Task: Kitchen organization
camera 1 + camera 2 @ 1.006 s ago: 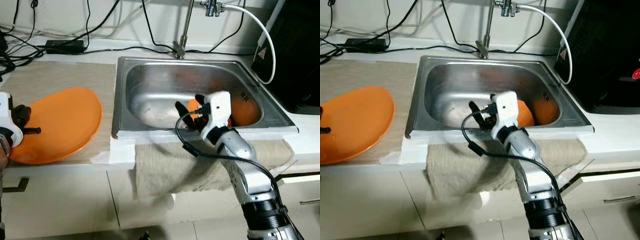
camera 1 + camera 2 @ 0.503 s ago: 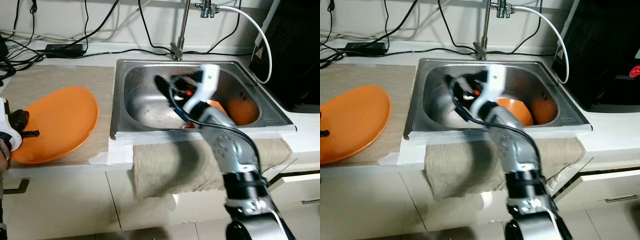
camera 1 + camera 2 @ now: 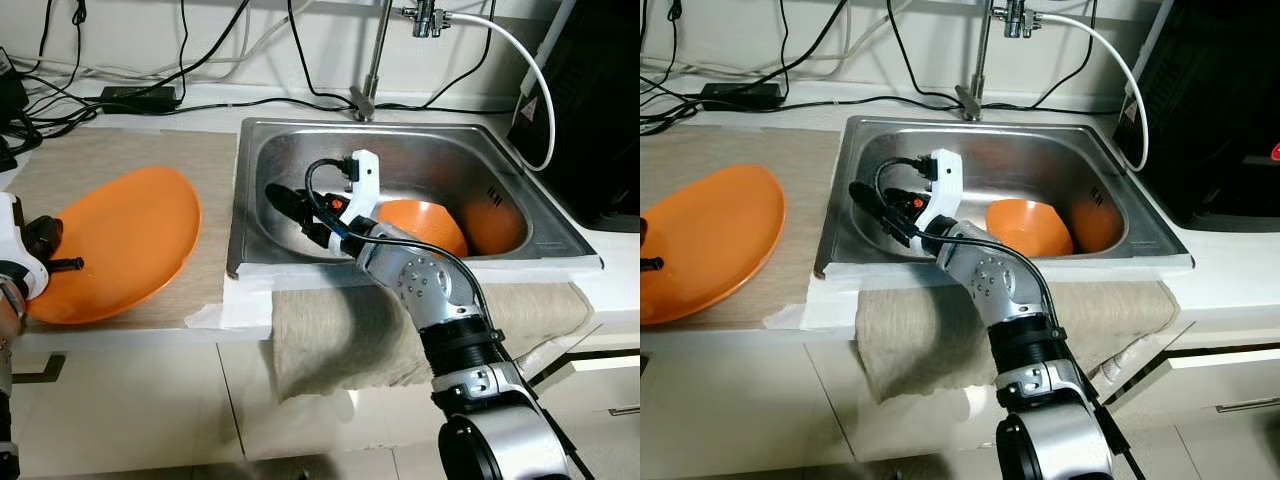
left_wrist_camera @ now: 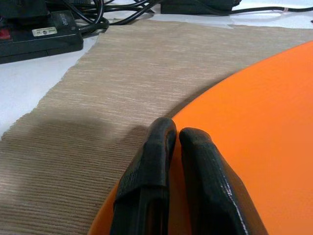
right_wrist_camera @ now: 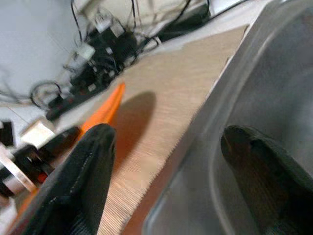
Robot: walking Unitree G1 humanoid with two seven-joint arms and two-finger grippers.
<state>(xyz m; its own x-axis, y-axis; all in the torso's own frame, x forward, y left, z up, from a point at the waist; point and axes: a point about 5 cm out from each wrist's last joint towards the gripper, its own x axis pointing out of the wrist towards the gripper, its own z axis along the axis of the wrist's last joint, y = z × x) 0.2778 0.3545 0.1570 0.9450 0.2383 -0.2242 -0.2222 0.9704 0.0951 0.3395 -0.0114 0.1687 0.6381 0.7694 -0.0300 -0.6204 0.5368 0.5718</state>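
So, quick notes from my console.
Bowl: one orange one in the sink [image 3: 268, 150]. Bowl sat tilted on the basin floor; its reflection [image 3: 497, 228] just beside it in the right wall.
Plate: one orange plate [image 3: 115, 240] on the beige mat [image 3: 120, 155] left of the sink, apart from the bowl.
Change: a second before, my right gripper [image 3: 298, 214] was low at the sink's front edge right against the bowl; half a second before it was swinging left in a blur; at this moment it sat in the left half of the basin, pointing toward the plate side, with the bowl behind it and untouched.
Right gripper state: fingers spread wide, nothing between them; the wrist view looked over the sink rim to the mat and the plate's edge.
Left gripper [image 4: 175, 139]: fingers pressed together over the plate's rim; no change across the second.
Meaning: I judged the bowl pick not made; the bowl was left to move and the right arm had turned away from it.
Counts: bowls 1, plates 1, sinks 1, faucet [image 3: 372, 60] 1, towel [image 3: 350, 330] 1 over the counter front.
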